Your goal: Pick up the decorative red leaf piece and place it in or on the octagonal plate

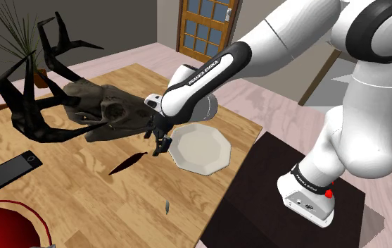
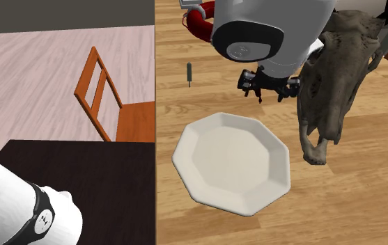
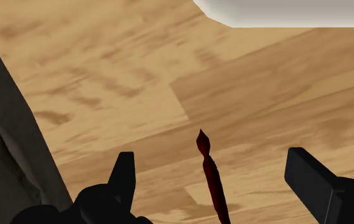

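The red leaf piece is a thin, dark red sliver lying flat on the wooden table, on the shoulder view's left of the white octagonal plate. My gripper hangs just above the table between leaf and plate, close under the skull's snout. In the wrist view the leaf lies on the wood between my open fingers, which do not touch it. The plate's corner shows beyond it. In the second exterior view my gripper hovers behind the plate.
A dark deer skull with antlers lies right beside the gripper. A black flat device, a red object and a small dark item are on the table. A wooden chair stands by the table's edge.
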